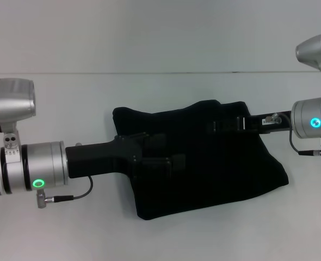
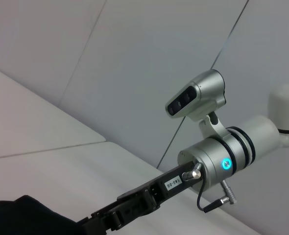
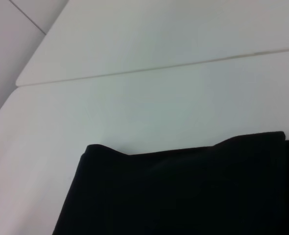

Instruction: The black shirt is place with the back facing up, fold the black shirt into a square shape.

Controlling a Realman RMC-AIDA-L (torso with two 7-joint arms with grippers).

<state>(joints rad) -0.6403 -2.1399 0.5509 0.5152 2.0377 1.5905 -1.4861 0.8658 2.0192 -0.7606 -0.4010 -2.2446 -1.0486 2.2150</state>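
Closest to the head camera was the left arm's silver wrist with its green light, and from it the left gripper (image 1: 163, 152) reached in over the black shirt (image 1: 215, 179). Black fingers on black cloth, but it was open, not closed or holding a fold. I couldn't tell the same for the right gripper (image 1: 226, 124), which came in from the far right side and sat over the shirt's far edge near the middle; the left wrist view showed it (image 2: 103, 223) down at the cloth, but not what the fingers were doing. The shirt lay in the middle of the white table (image 1: 68, 228), already bunched into a lumpy, roughly four-sided slab, plain side up, no lettering showing. My guess was that they were mid-fold, somewhere past the first fold but not at a tidy square, since the near right corner sagged out and the far edge was wavy. Next move probably needed just the right gripper to close on the cloth and lay it flat without dragging the layers underneath. Plenty of bare table on every side, and the table's back edge was well clear of the cloth.
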